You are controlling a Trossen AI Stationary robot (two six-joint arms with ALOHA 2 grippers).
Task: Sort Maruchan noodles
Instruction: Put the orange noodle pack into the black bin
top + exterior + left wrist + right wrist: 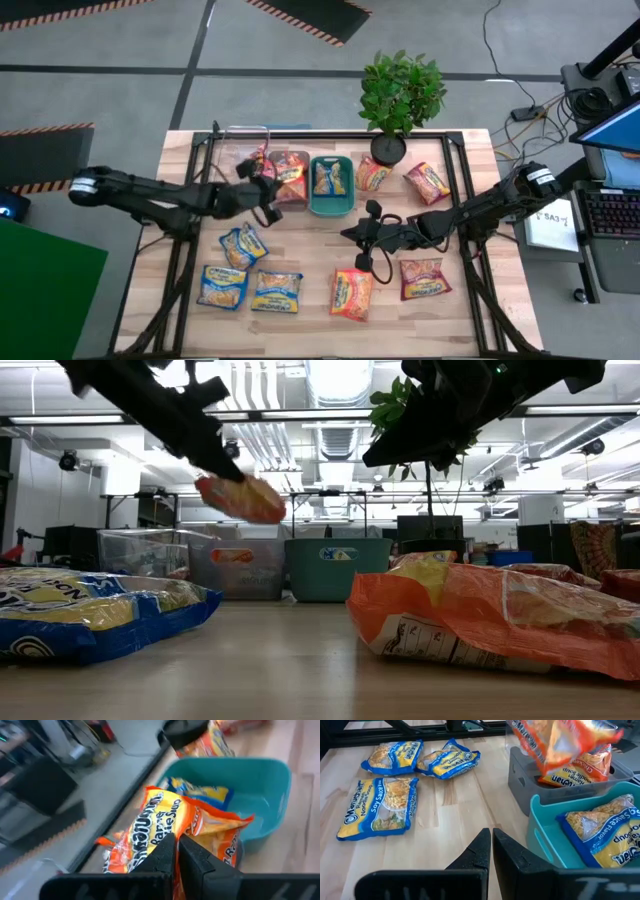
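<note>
Teal bin [331, 187] holding one blue-and-yellow packet [605, 832], label reading "Sauce Flavor". Grey bin [560, 787] just beside it, an orange packet [580, 770] inside, "Chicken" legible. Clear bin [140, 550] beyond the grey one, contents unclear.

Left gripper [262, 192] clamped on an orange packet [170, 827], lifted above the grey bin; only the left wrist view gives its "Ramen" lettering. Right gripper [362, 232] closed on nothing, hanging near the teal bin.

More packets on the table [310, 265]: three blue-and-yellow ones [250, 270] out from the grey bin, "Soy Sauce" readable only from the right wrist.
</note>
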